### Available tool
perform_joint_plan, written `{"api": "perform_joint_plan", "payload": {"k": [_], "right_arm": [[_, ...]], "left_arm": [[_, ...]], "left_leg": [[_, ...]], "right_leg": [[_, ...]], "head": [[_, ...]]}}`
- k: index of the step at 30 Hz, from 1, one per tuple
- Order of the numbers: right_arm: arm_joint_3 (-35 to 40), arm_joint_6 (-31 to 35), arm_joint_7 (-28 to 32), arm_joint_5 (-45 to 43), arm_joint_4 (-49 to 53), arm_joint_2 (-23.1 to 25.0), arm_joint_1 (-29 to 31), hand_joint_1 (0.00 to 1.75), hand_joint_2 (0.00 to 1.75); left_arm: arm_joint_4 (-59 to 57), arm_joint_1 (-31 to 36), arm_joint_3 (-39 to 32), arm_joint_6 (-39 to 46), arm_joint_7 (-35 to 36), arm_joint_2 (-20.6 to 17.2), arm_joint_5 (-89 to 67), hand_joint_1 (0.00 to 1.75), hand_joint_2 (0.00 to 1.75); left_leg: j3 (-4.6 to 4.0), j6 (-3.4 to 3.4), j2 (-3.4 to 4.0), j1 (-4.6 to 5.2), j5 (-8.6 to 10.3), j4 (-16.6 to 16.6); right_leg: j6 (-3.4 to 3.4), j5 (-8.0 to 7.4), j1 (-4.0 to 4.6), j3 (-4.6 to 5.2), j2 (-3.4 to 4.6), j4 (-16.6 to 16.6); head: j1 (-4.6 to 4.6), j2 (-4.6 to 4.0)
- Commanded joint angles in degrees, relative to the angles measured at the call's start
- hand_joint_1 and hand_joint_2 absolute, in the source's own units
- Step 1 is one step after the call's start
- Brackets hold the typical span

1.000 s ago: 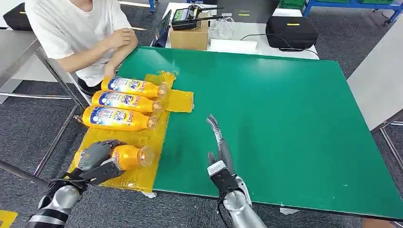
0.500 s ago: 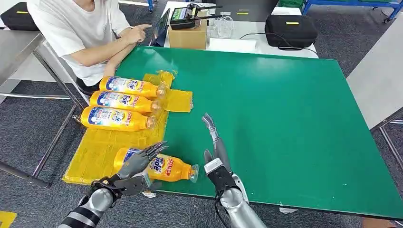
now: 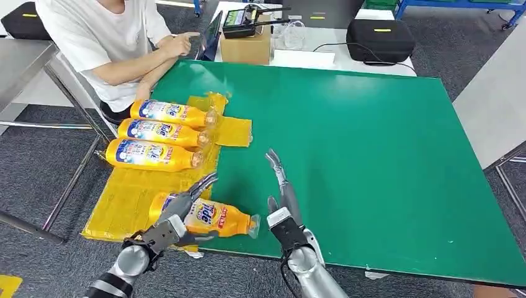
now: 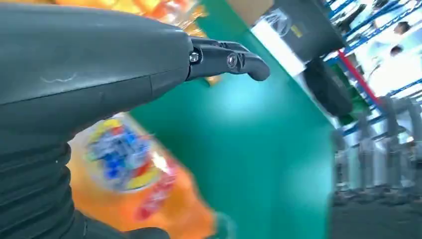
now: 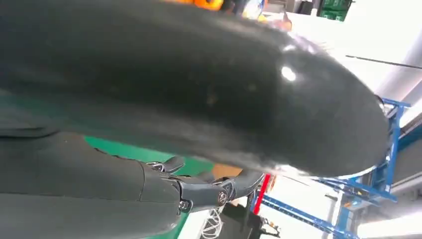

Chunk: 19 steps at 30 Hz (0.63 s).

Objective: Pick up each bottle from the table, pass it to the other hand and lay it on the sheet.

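Most of the right wrist view is taken by the right hand (image 5: 189,99), its broad dark grey cover glossy with small highlights. Under it a thick grey palm (image 5: 74,184) ends in darker fingers (image 5: 214,191), extended and holding nothing. A strip of the green desk (image 5: 144,152) shows between cover and palm. Beyond the fingertips stands a blue metal rack (image 5: 363,196) with a red bar (image 5: 262,189) beside it. Orange shapes (image 5: 209,4) sit blurred at the edge.

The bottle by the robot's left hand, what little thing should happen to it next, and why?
Probably nudge the bottle fully onto the yellow sheet. Its cap end lies on the green table, unlike the three bottles lined up there. The left hand rests over it with fingers spread; the right hand is open beside it.
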<state>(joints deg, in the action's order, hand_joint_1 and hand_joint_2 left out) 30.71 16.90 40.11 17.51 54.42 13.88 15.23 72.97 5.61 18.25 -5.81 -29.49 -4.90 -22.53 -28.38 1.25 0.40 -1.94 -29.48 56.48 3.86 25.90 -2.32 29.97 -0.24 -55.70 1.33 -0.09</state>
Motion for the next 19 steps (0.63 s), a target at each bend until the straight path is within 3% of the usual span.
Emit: {"api": "perform_joint_plan", "payload": {"k": [1,3,5,8,11,12,19], "right_arm": [[0.52,0.01,-0.11,0.19,-1.31,-1.9,1.36,0.0,0.0],[0.18,1.02,-0.11,0.47,0.01,-1.87,0.8,0.0,0.0],[0.26,3.59,-0.11,-0.83,4.08,-2.37,-1.02,0.0,0.0],[1.87,12.47,-0.11,-4.32,13.02,-3.34,-4.17,0.0,0.0],[3.53,16.35,-0.11,-4.89,17.93,-4.38,-5.73,0.0,0.0],[3.91,17.3,-0.11,-4.96,18.92,-4.73,-6.06,0.0,1.75],[3.72,23.06,-0.11,-9.85,29.06,-4.66,-10.87,0.0,1.75]], "left_arm": [[2.64,-0.54,-3.11,-0.39,0.47,2.68,0.39,0.0,1.75],[4.0,-0.83,-7.02,0.25,-2.97,6.28,6.89,0.0,1.75],[9.59,-0.98,-10.86,-0.12,-1.05,11.28,17.27,0.0,1.75],[14.14,-1.43,-12.81,2.34,1.38,15.15,28.7,0.0,1.75],[16.04,-2.69,-14.45,2.5,1.54,18.18,37.66,0.0,1.75],[16.41,-3.01,-14.17,2.4,1.34,18.42,38.82,0.0,1.75],[14.82,-4.81,-11.29,2.44,1.79,19.81,41.96,0.0,1.75]], "left_leg": [[0.07,-0.11,0.1,-0.01,-0.03,-0.05],[0.07,-0.13,0.05,-0.01,-0.01,-0.08],[0.01,-0.17,-0.03,-0.03,-0.02,-0.04],[-0.19,-0.22,-0.19,-0.06,-0.05,0.12],[-0.08,-0.22,-0.03,0.0,-0.08,0.01],[-0.09,-0.16,0.02,0.01,-0.07,0.01],[0.06,-0.2,-0.03,0.0,-0.08,-0.1]], "right_leg": [[-0.12,0.0,0.04,-0.01,0.1,0.06],[-0.17,0.01,0.05,0.01,0.12,0.09],[-0.19,0.0,0.08,0.03,0.05,0.1],[-0.16,0.05,0.11,0.14,-0.11,0.04],[-0.17,0.05,0.05,0.08,0.06,0.08],[-0.14,0.03,0.03,0.11,0.1,0.07],[-0.23,0.05,0.06,0.0,0.07,0.17]], "head": [[0.0,0.0],[0.0,0.0],[0.02,0.0],[0.0,0.02],[0.0,0.0],[0.0,0.0],[0.02,0.0]]}}
